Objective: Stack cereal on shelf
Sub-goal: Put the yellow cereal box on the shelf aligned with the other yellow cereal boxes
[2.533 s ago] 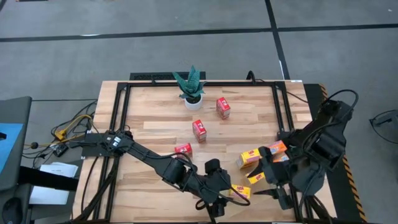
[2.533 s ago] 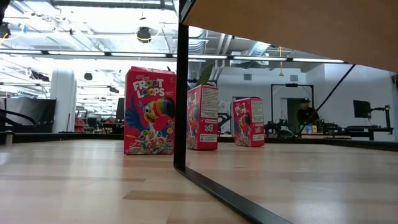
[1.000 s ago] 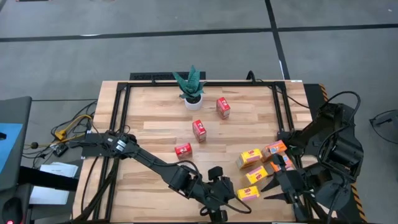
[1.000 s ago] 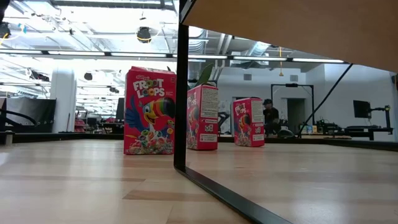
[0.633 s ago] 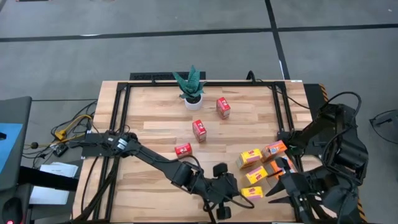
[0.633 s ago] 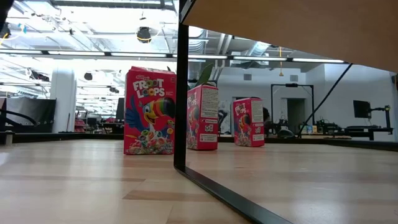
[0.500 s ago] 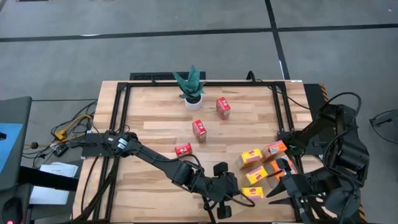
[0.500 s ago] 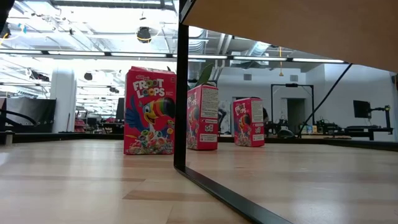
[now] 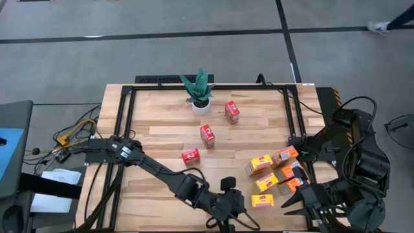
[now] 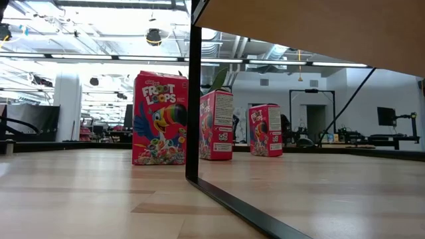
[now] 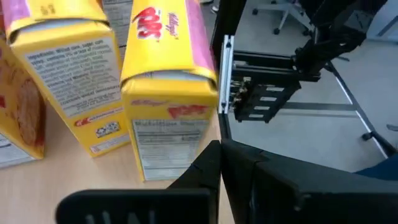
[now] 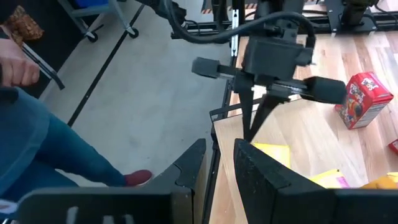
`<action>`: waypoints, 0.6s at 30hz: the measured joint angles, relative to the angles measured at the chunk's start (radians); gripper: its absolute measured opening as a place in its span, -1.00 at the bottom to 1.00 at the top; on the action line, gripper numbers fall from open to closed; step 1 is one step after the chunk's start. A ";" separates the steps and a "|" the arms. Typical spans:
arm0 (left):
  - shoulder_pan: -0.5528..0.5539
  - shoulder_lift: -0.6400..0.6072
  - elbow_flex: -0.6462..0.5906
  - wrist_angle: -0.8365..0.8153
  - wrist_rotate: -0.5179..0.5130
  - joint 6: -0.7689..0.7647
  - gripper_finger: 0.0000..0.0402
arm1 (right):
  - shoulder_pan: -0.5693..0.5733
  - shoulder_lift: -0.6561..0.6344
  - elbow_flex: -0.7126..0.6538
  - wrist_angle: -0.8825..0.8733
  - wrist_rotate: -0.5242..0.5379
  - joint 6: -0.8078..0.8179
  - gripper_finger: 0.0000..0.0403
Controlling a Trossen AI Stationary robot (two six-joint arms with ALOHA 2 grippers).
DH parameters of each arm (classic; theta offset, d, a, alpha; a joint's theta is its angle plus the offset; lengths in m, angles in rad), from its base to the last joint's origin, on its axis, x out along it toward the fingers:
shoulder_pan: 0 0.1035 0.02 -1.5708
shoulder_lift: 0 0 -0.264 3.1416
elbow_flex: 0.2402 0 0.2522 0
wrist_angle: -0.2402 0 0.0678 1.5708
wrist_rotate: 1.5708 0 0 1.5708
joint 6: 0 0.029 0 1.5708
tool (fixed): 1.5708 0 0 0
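Note:
Three red cereal boxes [image 9: 207,135] stand upright in the middle of the table, and they also show in the low view [image 10: 160,118]. Yellow and orange boxes [image 9: 275,171] cluster at the right. One yellow box [image 9: 262,200] lies nearest the front edge, and the left wrist view shows it close up [image 11: 168,112]. My left gripper [image 9: 242,207] is shut, its tips [image 11: 217,152] at that box's left end. My right gripper [image 9: 288,208] is just right of the box, open a little [image 12: 219,155], with nothing between its fingers. The shelf board [image 10: 305,33] spans the top right of the low view. My left gripper has its shut fingertips [image 11: 214,155] right at the lower edge of the yellow box's end face [image 11: 171,146], coming slanting down from the table's left. I cannot tell whether they touch it. The box lies on the table.
A potted plant [image 9: 199,90] stands at the far edge. A black frame [image 9: 126,123] runs around the tabletop, and its post [image 10: 192,93] crosses the low view. Beyond the near edge, a person's leg [image 12: 37,143] and hand [image 12: 15,68] show.
My right gripper has drawn a little toward the table's near right corner, away from the cluster of boxes. My left gripper has rolled slightly at the wrist beside the front yellow box.

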State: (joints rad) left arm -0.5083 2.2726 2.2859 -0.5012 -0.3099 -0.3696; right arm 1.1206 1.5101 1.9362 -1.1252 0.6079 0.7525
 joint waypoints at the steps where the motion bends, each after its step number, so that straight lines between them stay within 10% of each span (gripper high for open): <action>1: 0.005 0.005 0.001 0.014 0.003 -0.001 -1.00 | 0.000 0.000 0.000 0.001 0.000 0.000 -0.47; 18: 0.055 0.055 -0.001 0.119 0.089 0.007 -1.00 | 0.078 0.036 0.000 -0.108 -0.006 0.160 -0.50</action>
State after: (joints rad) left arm -0.4536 2.3272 2.2852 -0.3823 -0.2207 -0.3624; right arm 1.1986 1.5459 1.9359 -1.2330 0.6018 0.9124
